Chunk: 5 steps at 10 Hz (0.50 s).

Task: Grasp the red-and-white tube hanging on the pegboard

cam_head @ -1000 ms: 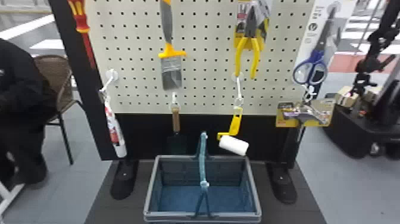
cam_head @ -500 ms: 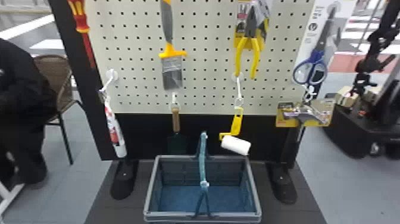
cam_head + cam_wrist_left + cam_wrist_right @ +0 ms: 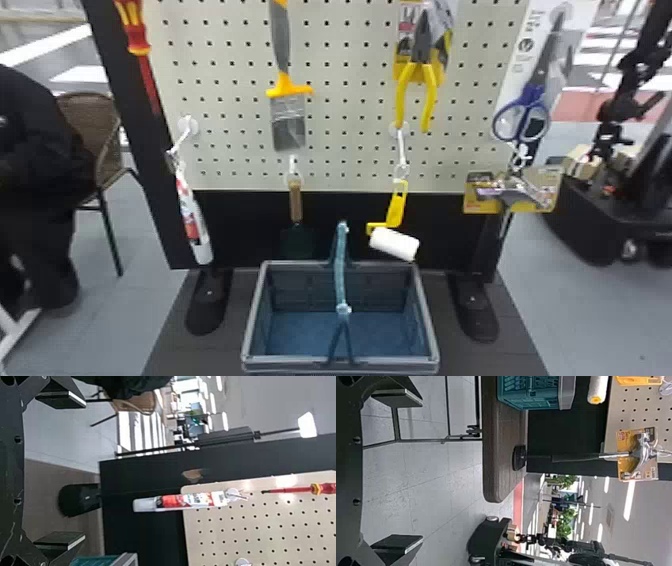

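Note:
The red-and-white tube (image 3: 190, 215) hangs from a white hook at the pegboard's (image 3: 350, 150) lower left corner, slanting down over the black frame. In the left wrist view the tube (image 3: 186, 500) lies some way ahead of my left gripper (image 3: 75, 469), which is open with nothing between its fingers (image 3: 59, 540). My right gripper (image 3: 411, 469) is open too, held over the floor beside the table's edge (image 3: 502, 455), far from the tube.
A blue basket (image 3: 425, 320) stands on the table below the board. On the board hang a red screwdriver (image 3: 137, 45), a scraper (image 3: 287, 100), yellow pliers (image 3: 417, 75), blue scissors (image 3: 525, 115), a paint roller (image 3: 395, 242) and a packaged tool (image 3: 510, 190). A person in black (image 3: 35, 175) sits at the left.

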Available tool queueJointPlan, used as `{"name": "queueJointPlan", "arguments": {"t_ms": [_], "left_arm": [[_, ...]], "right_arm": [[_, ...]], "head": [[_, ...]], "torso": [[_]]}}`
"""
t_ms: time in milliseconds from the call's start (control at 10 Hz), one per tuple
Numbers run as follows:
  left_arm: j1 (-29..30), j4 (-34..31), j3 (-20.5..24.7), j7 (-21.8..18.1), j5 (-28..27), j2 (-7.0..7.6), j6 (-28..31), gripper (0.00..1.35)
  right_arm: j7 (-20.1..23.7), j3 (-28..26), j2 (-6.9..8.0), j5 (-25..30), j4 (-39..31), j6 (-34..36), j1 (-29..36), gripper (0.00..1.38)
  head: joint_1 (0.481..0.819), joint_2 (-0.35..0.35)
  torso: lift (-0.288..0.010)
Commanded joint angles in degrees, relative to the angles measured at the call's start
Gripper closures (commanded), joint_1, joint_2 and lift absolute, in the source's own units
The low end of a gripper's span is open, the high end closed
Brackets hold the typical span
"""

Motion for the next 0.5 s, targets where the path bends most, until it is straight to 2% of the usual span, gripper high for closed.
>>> {"name": "queueJointPlan", "arguments": {"t_ms": [0, 100, 200, 400], "left_arm": [[-4.8, 0.0, 2.8, -2.2, -0.2, 0.49, 3.1, 0.14], [-7.6, 0.7, 3.4, -3.5, 0.2, 1.54, 5.0, 0.14], [-11.1, 1.8, 3.7, -6.0, 2.1, 2.95, 7.9, 0.14], [-18.7, 5.3, 4.9, -11.4, 2.6, 5.06, 11.7, 0.14]], "right_arm": [[0.0, 0.0, -0.08, 0.0, 0.0, 0.0, -0.1, 0.09], [0.0, 0.0, 0.01, 0.0, 0.0, 0.0, -0.1, 0.09], [0.0, 0.0, -0.08, 0.0, 0.0, 0.0, 0.0, 0.09], [0.0, 0.0, 0.01, 0.0, -0.1, 0.0, -0.2, 0.09]], "head": [[0.549, 0.000], [0.549, 0.000], [0.549, 0.000], [0.549, 0.000]], "torso": [[-0.100], [-0.100], [-0.100], [-0.100]]}}
